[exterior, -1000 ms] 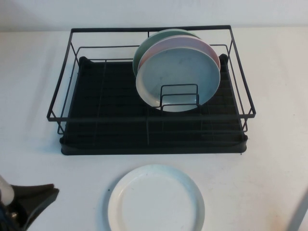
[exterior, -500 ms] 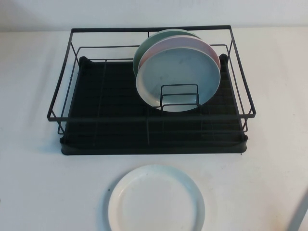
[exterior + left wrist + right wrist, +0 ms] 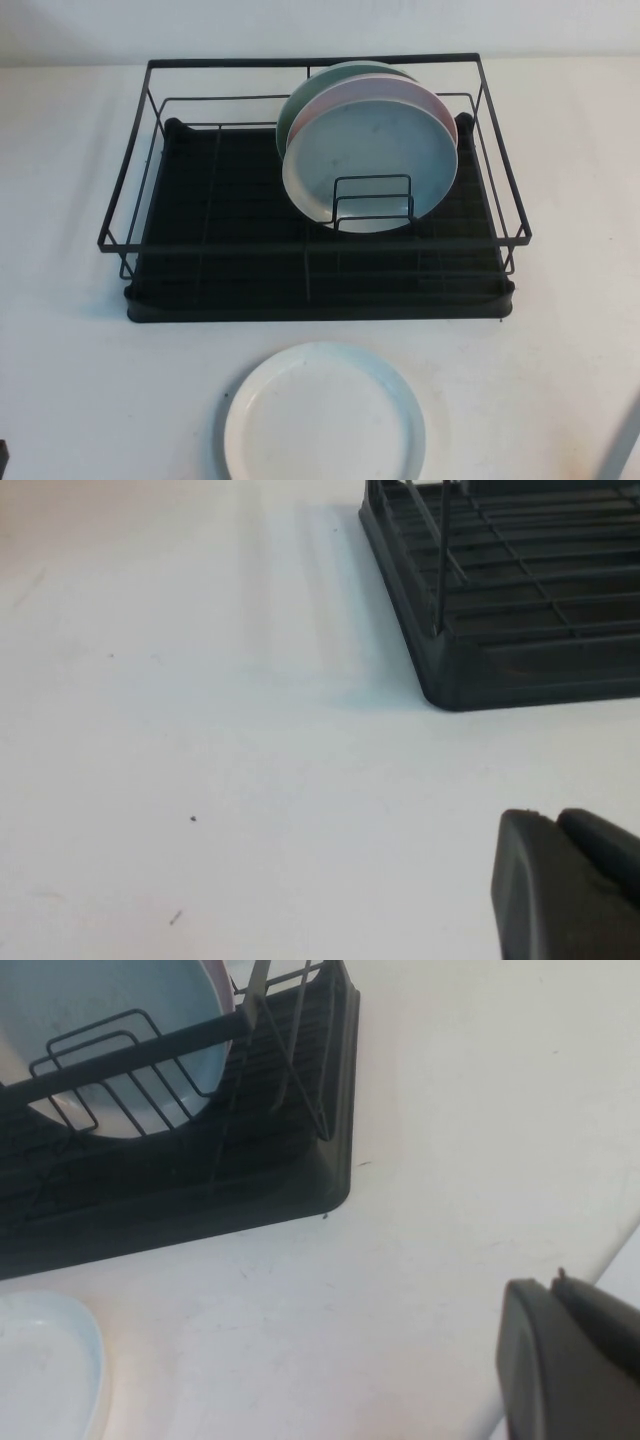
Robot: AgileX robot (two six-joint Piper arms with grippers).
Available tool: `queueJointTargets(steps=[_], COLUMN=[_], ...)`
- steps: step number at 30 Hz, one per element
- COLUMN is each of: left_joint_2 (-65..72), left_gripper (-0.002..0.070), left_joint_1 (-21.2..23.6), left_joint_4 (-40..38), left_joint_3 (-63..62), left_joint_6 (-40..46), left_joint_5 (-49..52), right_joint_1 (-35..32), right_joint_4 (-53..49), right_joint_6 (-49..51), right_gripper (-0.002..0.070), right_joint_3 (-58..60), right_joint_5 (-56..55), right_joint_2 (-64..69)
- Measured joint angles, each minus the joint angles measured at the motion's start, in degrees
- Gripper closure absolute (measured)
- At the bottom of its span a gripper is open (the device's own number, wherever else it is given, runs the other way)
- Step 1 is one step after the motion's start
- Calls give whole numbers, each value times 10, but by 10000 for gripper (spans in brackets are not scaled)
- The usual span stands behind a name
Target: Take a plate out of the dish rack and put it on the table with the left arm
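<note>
The white plate (image 3: 324, 415) lies flat on the white table (image 3: 560, 380), just in front of the black wire dish rack (image 3: 320, 290); its edge also shows in the right wrist view (image 3: 45, 1370). My left gripper (image 3: 550, 818) is shut and empty, low over bare table off the rack's front left corner (image 3: 530, 680). In the high view only a dark sliver of the left arm (image 3: 3, 460) shows at the bottom left edge. My right gripper (image 3: 555, 1285) is shut and empty, near the rack's front right corner (image 3: 200, 1210).
A light blue plate (image 3: 372, 165), a pink plate (image 3: 440, 105) and a green plate (image 3: 300, 100) stand upright in the rack's right half, against the small wire divider (image 3: 372, 200). The rack's left half holds nothing.
My left gripper has pulled back out of the bottom left corner of the high view. The white plate and the rack have not moved.
</note>
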Motion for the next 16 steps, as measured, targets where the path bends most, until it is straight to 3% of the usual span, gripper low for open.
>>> queueJointTargets(steps=[16], left_joint_2=[0], left_gripper=[676], left_joint_1=[2], left_joint_4=[-3], left_joint_3=[0], left_joint_6=[27], left_joint_5=[1], right_joint_1=[0], right_joint_4=[5], right_joint_6=[0], right_gripper=[694], right_joint_3=[0], right_joint_5=[0], right_joint_2=[0])
